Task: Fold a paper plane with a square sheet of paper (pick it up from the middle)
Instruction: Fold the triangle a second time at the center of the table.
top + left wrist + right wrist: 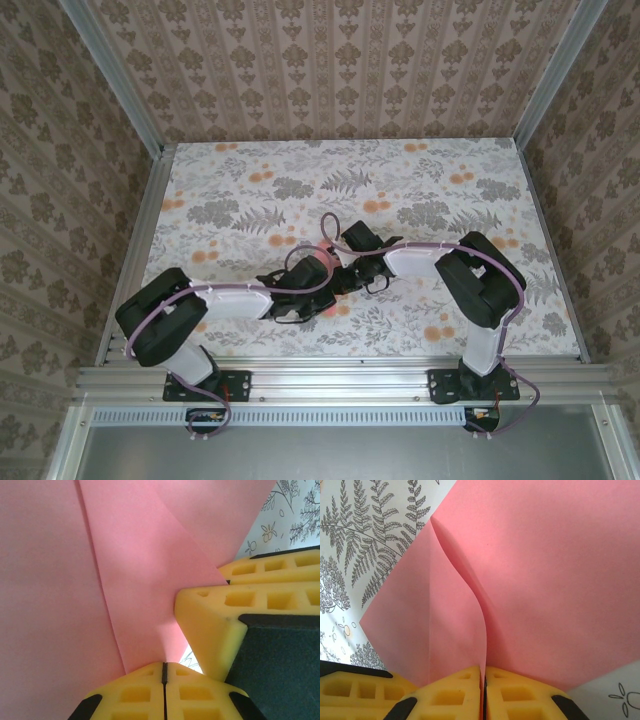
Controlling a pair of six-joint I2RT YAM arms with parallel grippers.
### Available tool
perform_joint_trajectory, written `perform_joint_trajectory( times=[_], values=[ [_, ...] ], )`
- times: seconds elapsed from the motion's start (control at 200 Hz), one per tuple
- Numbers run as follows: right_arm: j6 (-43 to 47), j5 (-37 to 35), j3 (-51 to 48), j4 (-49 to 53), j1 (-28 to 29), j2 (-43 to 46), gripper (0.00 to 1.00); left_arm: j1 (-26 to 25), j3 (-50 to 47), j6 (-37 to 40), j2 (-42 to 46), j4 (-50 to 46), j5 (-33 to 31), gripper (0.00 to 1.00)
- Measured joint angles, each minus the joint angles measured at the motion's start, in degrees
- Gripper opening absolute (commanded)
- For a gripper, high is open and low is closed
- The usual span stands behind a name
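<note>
The salmon-pink square sheet of paper (140,580) is folded into overlapping flaps with sharp creases. My left gripper (164,666) is shut, and the paper runs down into its yellow tips. My right gripper (483,671) is slightly open around a raised, curved fold of the sheet (545,580). The right gripper's yellow fingers (210,610) press in from the right, close beside the left tips. In the top view both grippers meet over the table's middle, left gripper (322,283) and right gripper (338,262), covering most of the paper. Whether it forms a paper plane is hidden.
The table (250,200) has a flowered cloth with grey ferns and orange blossoms. Patterned walls and metal frame rails (135,250) close in the left, right and back sides. Both arm bases (200,385) sit at the near edge.
</note>
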State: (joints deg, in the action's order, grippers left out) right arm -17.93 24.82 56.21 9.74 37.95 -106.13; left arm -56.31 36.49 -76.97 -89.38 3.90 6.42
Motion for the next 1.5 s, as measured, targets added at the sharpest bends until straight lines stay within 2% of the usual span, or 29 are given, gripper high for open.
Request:
perform_joint_trajectory(
  times=[0.495,0.885,1.16,1.395,1.5],
  values=[
    [-0.5,0.0,0.2,-0.7,0.5,-0.1,0.12,-1.9,-2.0,0.2,6.6,-2.1,-1.1,0.09],
    [-0.5,0.0,0.3,-0.7,0.5,-0.3,0.12,-1.9,-2.3,0.2,6.5,-2.2,-1.9,0.09],
    [-0.5,0.0,0.7,-0.7,0.5,-0.5,0.12,-2.2,-2.3,0.2,1.9,0.0,-1.6,0.08],
    [-0.5,0.0,0.8,-0.7,0.5,-0.6,0.12,-2.4,-2.4,0.0,2.3,-0.2,-1.7,0.08],
    [-0.4,0.0,0.9,-0.7,0.6,-0.6,0.12,-2.6,-2.4,0.3,5.4,-2.4,-1.9,0.09]
  ],
)
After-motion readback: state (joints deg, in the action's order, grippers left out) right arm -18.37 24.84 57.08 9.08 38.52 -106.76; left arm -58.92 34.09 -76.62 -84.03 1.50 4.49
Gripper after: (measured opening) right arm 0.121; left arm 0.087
